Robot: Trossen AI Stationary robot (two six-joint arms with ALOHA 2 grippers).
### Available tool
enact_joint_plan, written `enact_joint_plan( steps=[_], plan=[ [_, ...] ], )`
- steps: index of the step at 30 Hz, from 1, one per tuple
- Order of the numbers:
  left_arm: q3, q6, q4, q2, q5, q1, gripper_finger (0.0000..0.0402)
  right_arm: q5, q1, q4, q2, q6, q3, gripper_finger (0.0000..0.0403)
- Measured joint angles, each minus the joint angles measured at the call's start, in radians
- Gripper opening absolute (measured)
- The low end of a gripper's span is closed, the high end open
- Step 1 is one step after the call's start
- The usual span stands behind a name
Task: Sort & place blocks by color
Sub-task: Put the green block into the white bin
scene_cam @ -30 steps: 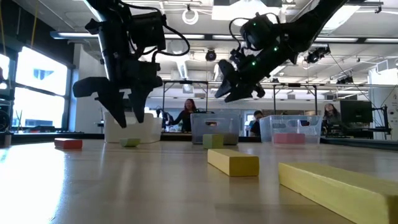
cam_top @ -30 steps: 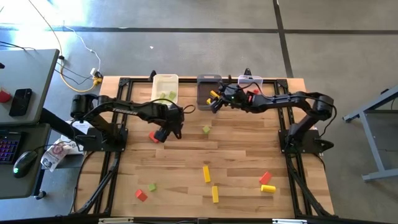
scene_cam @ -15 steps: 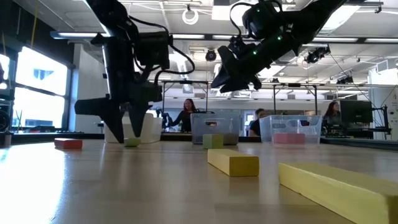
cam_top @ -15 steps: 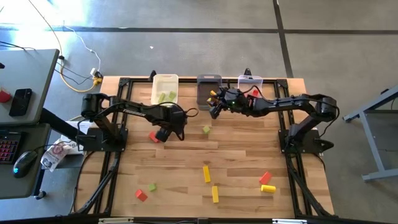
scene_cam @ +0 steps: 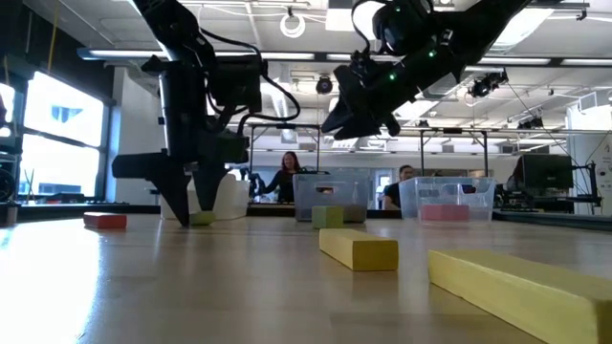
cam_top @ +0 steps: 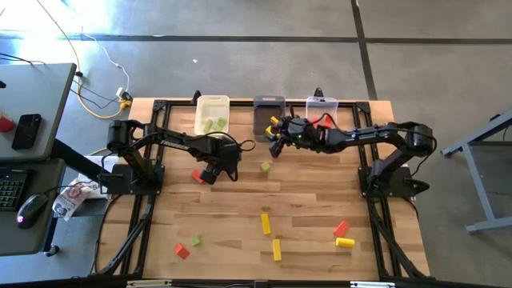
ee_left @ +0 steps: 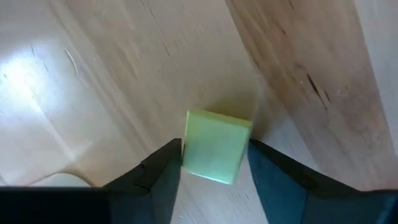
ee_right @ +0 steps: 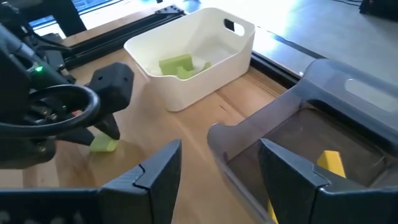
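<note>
Left wrist view, left hand (ee_left: pixel 211 163) wide around green block (ee_left: pixel 215 146), seemingly untouched, right hand (ee_right: pixel 217 168) spread, empty.

Pale wooden table (cam_top: pixel 304 200) with visible grain, glossy white plastic bin (ee_right: pixel 205 53), translucent grey plastic bin (ee_right: pixel 323 124)

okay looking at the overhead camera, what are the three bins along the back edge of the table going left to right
white bin → dark grey bin → clear bin
</note>
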Motion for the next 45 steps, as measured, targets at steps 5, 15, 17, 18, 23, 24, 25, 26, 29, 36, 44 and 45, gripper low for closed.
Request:
enact_joint_plan(
  steps=[5,15,17,18,23,24,25,26,29,36,44,45],
  plan=[
    [0.0,-0.023,-0.003,-0.003,0.02,0.0,0.0105,-0.002,0.031,0.0,0.0,-0.008,0.0,0.0197],
    [0.0,-0.166,0.017,-0.003,0.037,-0.003,0.0086,-0.012,0.137,0.0,0.0,0.096,0.0,0.0197],
    [0.0,-0.192,0.024,-0.002,0.035,-0.006,0.0086,-0.013,0.155,0.0,0.0,0.127,0.0,0.0197],
    [0.0,-0.205,0.03,-0.002,0.035,-0.008,0.0086,-0.013,0.164,0.0,0.0,0.144,0.0,0.0197],
    [0.012,-0.278,0.043,0.003,0.016,-0.021,0.0086,-0.01,0.197,0.0,0.001,0.231,0.0,0.0197],
    [0.017,-0.294,0.048,0.005,0.006,-0.026,0.0086,-0.008,0.203,0.0,0.001,0.247,0.0,0.0197],
    [0.024,-0.309,0.056,0.006,-0.002,-0.031,0.0086,-0.009,0.206,0.0,0.001,0.255,0.0,0.0197],
    [0.032,-0.324,0.063,0.005,-0.014,-0.035,0.0086,-0.009,0.209,0.0,0.001,0.265,0.0,0.0197],
    [0.048,-0.37,0.084,0.004,-0.035,-0.049,0.0086,-0.008,0.216,0.0,0.001,0.3,0.0,0.0197],
    [0.08,-0.416,0.163,0.004,-0.122,-0.102,0.0087,-0.008,0.218,-0.006,0.001,0.338,0.0,0.0197],
    [0.102,-0.413,0.274,0.002,-0.293,-0.172,0.0087,-0.008,0.218,-0.016,0.001,0.36,0.0,0.0197],
    [0.102,-0.405,0.294,0.002,-0.315,-0.181,0.0087,-0.008,0.218,-0.016,0.001,0.36,0.0,0.0197]
  ],
)
